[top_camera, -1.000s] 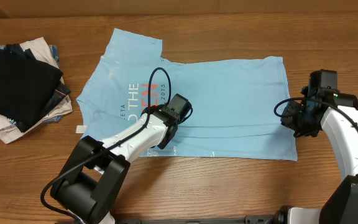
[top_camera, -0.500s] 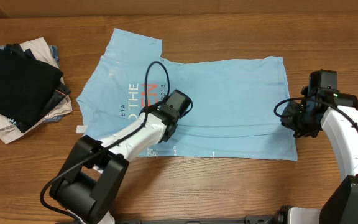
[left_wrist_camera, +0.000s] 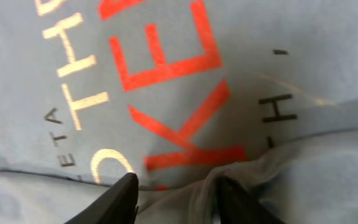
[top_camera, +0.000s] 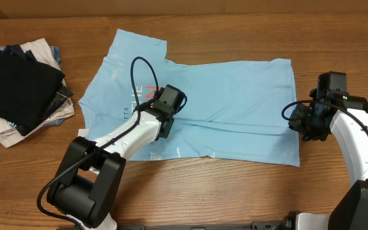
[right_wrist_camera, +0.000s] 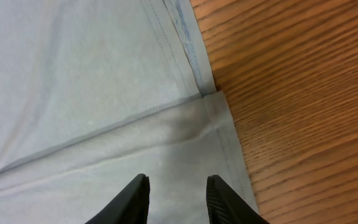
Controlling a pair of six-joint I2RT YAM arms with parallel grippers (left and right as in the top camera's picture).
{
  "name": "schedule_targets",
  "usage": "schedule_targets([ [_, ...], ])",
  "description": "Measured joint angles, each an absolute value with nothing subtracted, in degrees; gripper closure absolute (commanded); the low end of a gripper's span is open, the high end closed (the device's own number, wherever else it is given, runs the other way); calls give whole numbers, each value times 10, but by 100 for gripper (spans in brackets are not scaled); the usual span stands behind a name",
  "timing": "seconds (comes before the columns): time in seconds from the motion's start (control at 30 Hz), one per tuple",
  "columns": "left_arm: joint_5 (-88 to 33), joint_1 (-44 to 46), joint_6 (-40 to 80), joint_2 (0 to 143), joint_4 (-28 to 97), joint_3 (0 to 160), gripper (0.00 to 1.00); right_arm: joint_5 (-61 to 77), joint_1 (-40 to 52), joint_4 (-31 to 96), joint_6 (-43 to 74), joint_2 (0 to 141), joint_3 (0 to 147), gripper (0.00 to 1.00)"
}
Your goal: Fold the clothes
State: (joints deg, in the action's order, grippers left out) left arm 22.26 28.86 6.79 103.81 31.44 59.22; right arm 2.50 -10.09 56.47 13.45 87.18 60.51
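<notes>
The clothes, a sky-blue T-shirt (top_camera: pixel 235 96), lie spread on the wooden table with the lower edge folded up over the body. My left gripper (top_camera: pixel 167 107) sits on the chest print. In the left wrist view its jaws (left_wrist_camera: pixel 178 186) stand apart, open, with a raised ridge of the blue cloth (left_wrist_camera: pixel 291 62) between them, below the orange-red letters (left_wrist_camera: pixel 166 62). My right gripper (top_camera: pixel 302 124) hovers at the shirt's right hem. In the right wrist view it (right_wrist_camera: pixel 177 186) is open over the folded corner of the shirt (right_wrist_camera: pixel 73 74), with nothing between the fingers.
A pile of folded garments lies at the far left, a black one (top_camera: pixel 18 83) on top of white and beige ones (top_camera: pixel 5 134). Bare wooden table (top_camera: pixel 337 51) shows to the right of the shirt and along the front edge.
My left gripper has moved toward the far side of the table over the print, dragging the folded lower edge with it, and its jaws have parted. The right arm has not moved.
</notes>
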Motion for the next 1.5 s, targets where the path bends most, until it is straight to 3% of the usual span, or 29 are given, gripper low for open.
schedule_targets([
  [0.37,202,289,72,1038,397,594,58,8,-101,586,134,872,605,62],
  [0.63,169,289,107,1038,478,595,72,0,-101,548,135,872,567,66],
  [0.8,135,288,120,1038,481,596,71,6,-101,501,136,872,526,76],
  [1.5,160,293,147,1017,461,562,66,12,-101,295,135,872,437,71],
])
